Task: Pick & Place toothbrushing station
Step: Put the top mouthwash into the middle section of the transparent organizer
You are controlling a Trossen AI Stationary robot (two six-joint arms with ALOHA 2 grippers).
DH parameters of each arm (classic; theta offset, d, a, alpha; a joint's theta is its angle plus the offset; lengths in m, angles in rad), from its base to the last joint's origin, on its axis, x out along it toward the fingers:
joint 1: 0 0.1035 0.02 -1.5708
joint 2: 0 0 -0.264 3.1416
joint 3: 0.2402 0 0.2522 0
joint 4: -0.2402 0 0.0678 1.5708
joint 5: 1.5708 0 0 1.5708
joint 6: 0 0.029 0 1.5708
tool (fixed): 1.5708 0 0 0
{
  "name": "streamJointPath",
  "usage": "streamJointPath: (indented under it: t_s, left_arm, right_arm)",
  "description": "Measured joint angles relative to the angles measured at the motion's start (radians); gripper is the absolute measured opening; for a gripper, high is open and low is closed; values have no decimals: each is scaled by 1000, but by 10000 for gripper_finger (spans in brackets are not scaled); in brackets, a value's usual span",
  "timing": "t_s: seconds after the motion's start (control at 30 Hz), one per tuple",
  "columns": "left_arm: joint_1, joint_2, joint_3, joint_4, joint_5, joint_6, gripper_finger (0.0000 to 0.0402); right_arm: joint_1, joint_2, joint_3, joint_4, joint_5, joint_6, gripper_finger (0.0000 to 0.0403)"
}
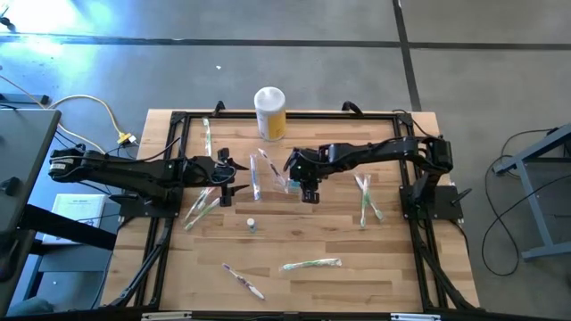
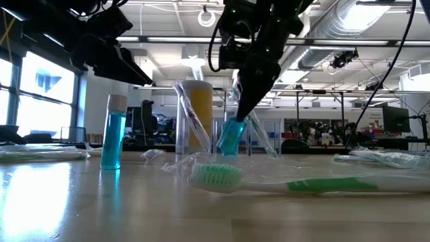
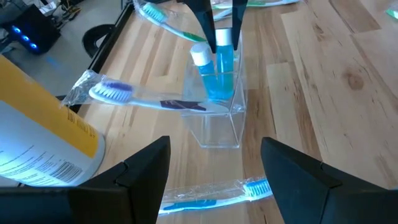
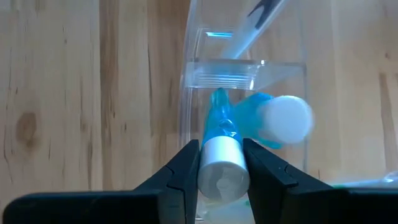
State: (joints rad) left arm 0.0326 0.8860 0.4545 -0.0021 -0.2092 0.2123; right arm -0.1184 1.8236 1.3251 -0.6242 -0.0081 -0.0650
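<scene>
The clear plastic holder (image 3: 219, 127) stands on the table's middle, between my two grippers. A purple-bristled wrapped toothbrush (image 3: 140, 99) leans out of it, and a small blue tube with a white cap (image 4: 283, 118) lies tilted inside. My right gripper (image 4: 222, 149) is above the holder, shut on a second blue tube (image 2: 232, 138). My left gripper (image 3: 214, 146) stands open, slanting down, just left of the holder, holding nothing. A third blue tube (image 2: 113, 131) stands upright on the table nearer the front edge. My right gripper pinches the tube's white cap (image 4: 222, 163) between its two fingers, coming steeply from above. The tube hangs below the fingers, slightly tilted, with its blue lower end (image 3: 219, 87) inside the clear holder. Whether that end rests on the holder's floor, I cannot tell.
A yellow canister with a white top (image 1: 270, 111) stands behind the holder. Wrapped toothbrushes lie about: a green one (image 1: 310, 264) and a purple one (image 1: 243, 281) near the front, a blue one (image 3: 211, 196) under my left gripper, others at right (image 1: 366, 201) and far left (image 1: 207, 134).
</scene>
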Motion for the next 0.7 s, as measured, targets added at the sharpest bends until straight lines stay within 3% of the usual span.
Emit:
streamJointPath:
  t_s: [0.3, 0.7]
  left_arm:
    - [0, 0, 0, 0, 0, 0, 244]
    - [0, 0, 0, 0, 1, 0, 244]
  right_arm:
    - [0, 0, 0, 10, 4, 10, 115]
    - [0, 0, 0, 31, 5, 19, 116]
